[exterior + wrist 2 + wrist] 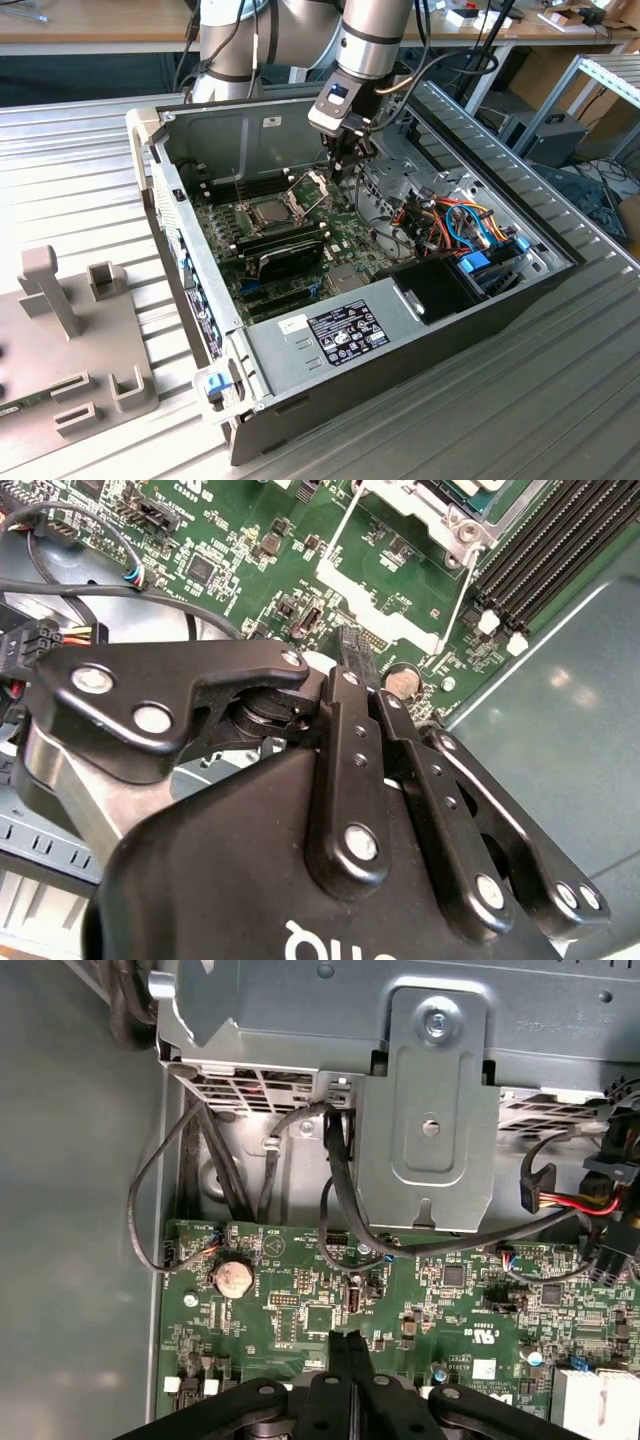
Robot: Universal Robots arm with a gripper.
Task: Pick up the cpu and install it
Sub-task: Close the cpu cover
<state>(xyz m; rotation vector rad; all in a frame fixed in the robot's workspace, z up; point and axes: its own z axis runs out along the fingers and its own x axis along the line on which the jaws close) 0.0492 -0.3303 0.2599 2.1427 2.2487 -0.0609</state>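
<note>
Open desktop computer case (pixel 243 125) lying on its side on a ribbed, silvery metal table (pixel 500 430). Writing that shows: a black label with white print (pixel 345 335) and a smaller white sticker (pixel 292 323) on the grey power-supply cover at the near end of the case, plus white lettering scattered over the green motherboard (pixel 345 250). At the exterior view's left, a grey fixture (pixel 60 330) with upright posts and slots rests on the same table. Behind it stand wooden benches (pixel 100 25), and metal shelving (pixel 612 80) is at the exterior view's right.

The 1 arm reaches down into the case. Its gripper (pixel 345 168) hangs just above the board, beside the raised hinged frame (pixel 312 185) of the socket. In both wrist views the 2 black fingers (pixel 340 1355) are pressed together with nothing between them, the tips (pixel 352 655) near a round coin cell (pixel 232 1277).

The cpu (pixel 272 212), a small flat square with a dull silvery-grey top, lies level in the socket on the motherboard. It is at the exterior view's left of the gripper, near it but apart. Long black memory slots (pixel 285 240) lie just beside it, and blue and orange cables (pixel 465 225) bunch at the exterior view's right.
</note>
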